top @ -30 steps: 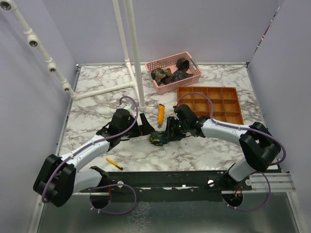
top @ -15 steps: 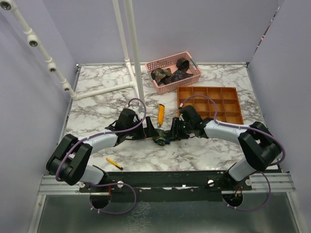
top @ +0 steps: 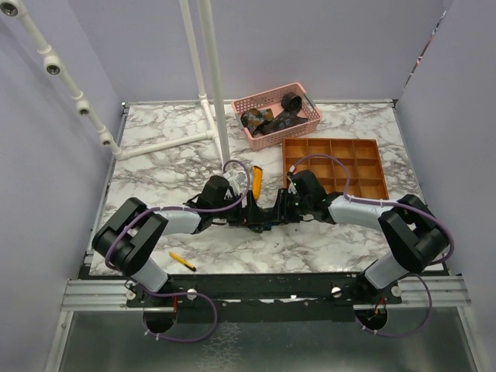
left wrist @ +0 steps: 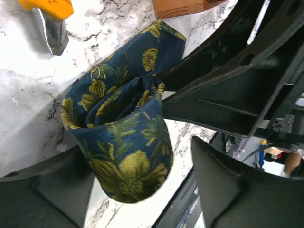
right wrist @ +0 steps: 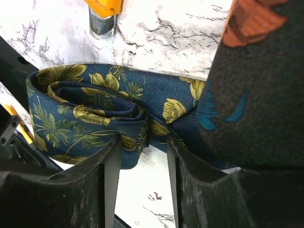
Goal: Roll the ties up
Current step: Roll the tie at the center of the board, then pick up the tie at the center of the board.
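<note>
A navy tie [left wrist: 124, 142] with yellow-green flowers is wound into a coil on the marble near the front centre. In the right wrist view the coil [right wrist: 85, 118] lies across the fingertips of my right gripper [right wrist: 140, 152], which is shut on its folded layers. My left gripper [left wrist: 135, 159] stands open around the coil's other side: one finger [left wrist: 61, 190] touches the fabric and the other finger [left wrist: 228, 190] stays clear of it. From above, the left gripper [top: 246, 211] and the right gripper [top: 271, 213] meet tip to tip and hide most of the coil. More ties [top: 271, 118] lie in the pink basket [top: 307, 108].
An orange-yellow utility knife [top: 256, 178] lies just behind the grippers. An orange compartment tray [top: 334, 166] sits at the right. A white pipe stand [top: 217, 93] rises behind the left arm. A small yellow pen [top: 182, 261] lies near the front edge.
The left arm has swung right until its open jaws stand around the coil, and they have narrowed a little. The right jaws have closed further on the tie.
</note>
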### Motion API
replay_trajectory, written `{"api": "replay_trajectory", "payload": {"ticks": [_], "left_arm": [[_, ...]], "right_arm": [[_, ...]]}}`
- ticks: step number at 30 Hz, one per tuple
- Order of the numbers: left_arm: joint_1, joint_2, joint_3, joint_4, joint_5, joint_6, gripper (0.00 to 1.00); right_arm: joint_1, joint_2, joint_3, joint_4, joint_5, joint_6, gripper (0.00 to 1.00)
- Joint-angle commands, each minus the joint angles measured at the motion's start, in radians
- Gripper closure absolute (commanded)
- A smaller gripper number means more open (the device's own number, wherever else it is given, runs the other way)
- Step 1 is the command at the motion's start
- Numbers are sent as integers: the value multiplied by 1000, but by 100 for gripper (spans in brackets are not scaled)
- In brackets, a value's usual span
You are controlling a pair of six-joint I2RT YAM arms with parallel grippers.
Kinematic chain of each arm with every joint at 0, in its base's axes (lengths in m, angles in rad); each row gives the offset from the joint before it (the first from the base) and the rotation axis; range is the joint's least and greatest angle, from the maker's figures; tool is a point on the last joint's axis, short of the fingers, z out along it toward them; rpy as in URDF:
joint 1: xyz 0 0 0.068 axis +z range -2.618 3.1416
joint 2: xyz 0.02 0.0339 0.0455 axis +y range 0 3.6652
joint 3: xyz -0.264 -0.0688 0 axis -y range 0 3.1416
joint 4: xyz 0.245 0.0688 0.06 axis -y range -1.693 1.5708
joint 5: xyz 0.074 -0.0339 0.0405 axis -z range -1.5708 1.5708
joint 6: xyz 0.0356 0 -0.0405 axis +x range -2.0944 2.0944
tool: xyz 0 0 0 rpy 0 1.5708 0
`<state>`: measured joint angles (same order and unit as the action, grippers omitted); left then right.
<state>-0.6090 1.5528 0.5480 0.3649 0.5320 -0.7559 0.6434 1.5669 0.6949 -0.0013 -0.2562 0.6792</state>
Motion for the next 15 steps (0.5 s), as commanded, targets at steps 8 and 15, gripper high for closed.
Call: {"api": "replay_trajectory", "payload": {"ticks": [8,15], "left_arm": [[-34,63,17,37,-35,-42,79],[-50,7,110,-316,-176,61,100]], "right_arm": [[-6,-15,-59,-68,32,-21,57],[-7,-156,-114,-133,51,-5,47]]}}
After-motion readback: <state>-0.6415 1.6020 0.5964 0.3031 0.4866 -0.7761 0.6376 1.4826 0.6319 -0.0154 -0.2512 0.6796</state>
